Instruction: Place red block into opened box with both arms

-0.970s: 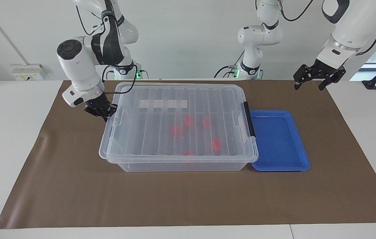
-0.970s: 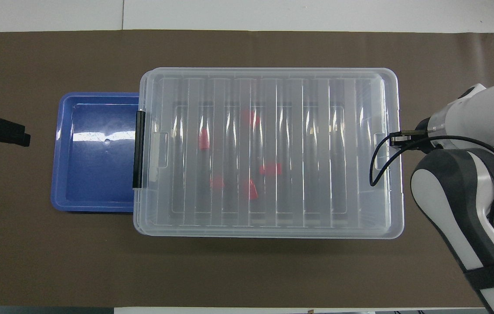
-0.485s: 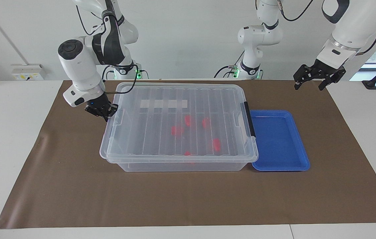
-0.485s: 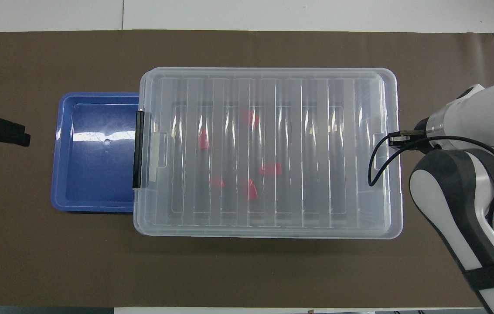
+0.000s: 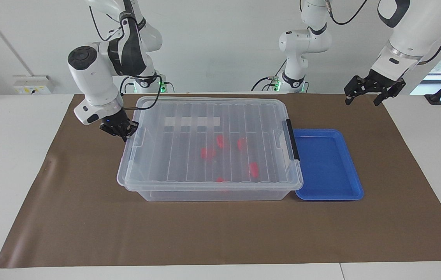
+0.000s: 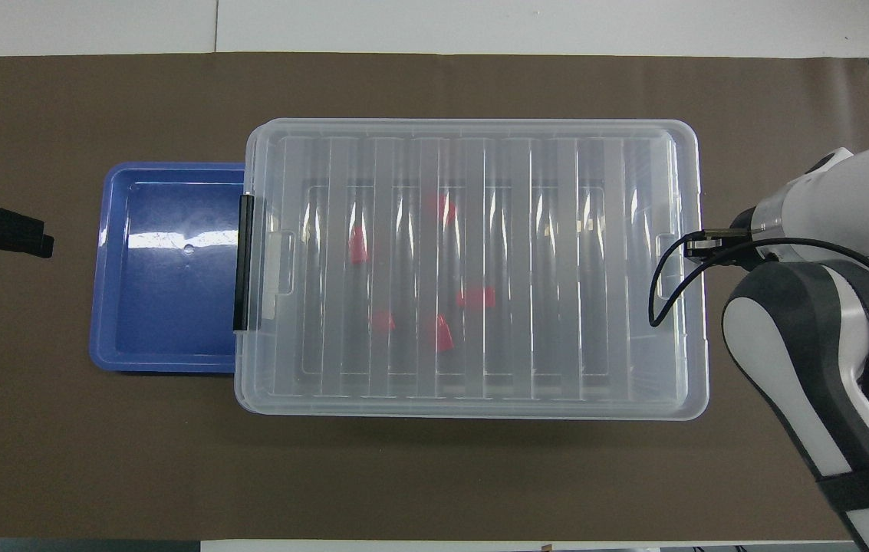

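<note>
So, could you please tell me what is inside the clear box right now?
Through the ribbed lid of the box, five red blocks show, scattered on the floor toward the blue tray's end. The lid blurs them, so their exact shapes and anything smaller inside cannot be made out.

You've got a blue tray (image 5: 327, 165) (image 6: 166, 268), shallow and with nothing in it, lying flat on brown paper (image 5: 220, 233) (image 6: 97, 460) that covers the white table (image 5: 10, 155) (image 6: 480, 23). A wall socket (image 5: 32, 84) sits at the table's edge.
</note>
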You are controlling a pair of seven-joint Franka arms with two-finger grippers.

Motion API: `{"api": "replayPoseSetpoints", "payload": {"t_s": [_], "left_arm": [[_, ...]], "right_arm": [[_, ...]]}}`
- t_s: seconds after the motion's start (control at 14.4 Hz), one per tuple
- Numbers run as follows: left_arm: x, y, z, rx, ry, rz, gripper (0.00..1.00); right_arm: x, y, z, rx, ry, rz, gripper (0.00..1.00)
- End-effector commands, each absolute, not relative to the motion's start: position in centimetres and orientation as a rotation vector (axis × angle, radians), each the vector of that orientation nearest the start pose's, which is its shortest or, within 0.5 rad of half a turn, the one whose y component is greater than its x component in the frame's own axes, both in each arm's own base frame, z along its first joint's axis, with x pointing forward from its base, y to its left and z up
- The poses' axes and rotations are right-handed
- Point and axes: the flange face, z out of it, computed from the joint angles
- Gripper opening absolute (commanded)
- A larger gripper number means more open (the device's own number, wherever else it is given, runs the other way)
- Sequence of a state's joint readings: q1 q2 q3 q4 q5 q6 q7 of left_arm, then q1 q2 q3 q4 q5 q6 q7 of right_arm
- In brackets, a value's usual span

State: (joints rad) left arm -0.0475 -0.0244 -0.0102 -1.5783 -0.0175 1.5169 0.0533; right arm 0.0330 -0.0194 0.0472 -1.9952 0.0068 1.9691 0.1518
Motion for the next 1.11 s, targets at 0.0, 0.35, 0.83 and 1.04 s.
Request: {"api": "replayPoseSetpoints", "payload": {"t_s": [0.0, 0.35, 0.83, 1.04], "left_arm": [[53.9, -3.3, 62.8, -3.159, 0.173, 0.066, 1.0], [53.9, -3.3, 62.9, -3.159, 0.173, 0.063, 1.0], [53.9, -3.3, 62.8, -3.159, 0.173, 0.066, 1.0], [53.9, -3.3, 62.9, -3.159, 0.173, 0.063, 1.0]], "right_arm": [[54.8, 3.4, 51.3, -3.131, 0.116, 0.047, 0.0], [54.1, 0.6, 59.8, -3.129, 0.12, 0.118, 0.0], [53.7, -1.9, 61.2, -3.129, 0.103, 0.13, 1.0], [53.7, -2.5, 61.5, -3.131, 0.096, 0.127, 1.0]]}}
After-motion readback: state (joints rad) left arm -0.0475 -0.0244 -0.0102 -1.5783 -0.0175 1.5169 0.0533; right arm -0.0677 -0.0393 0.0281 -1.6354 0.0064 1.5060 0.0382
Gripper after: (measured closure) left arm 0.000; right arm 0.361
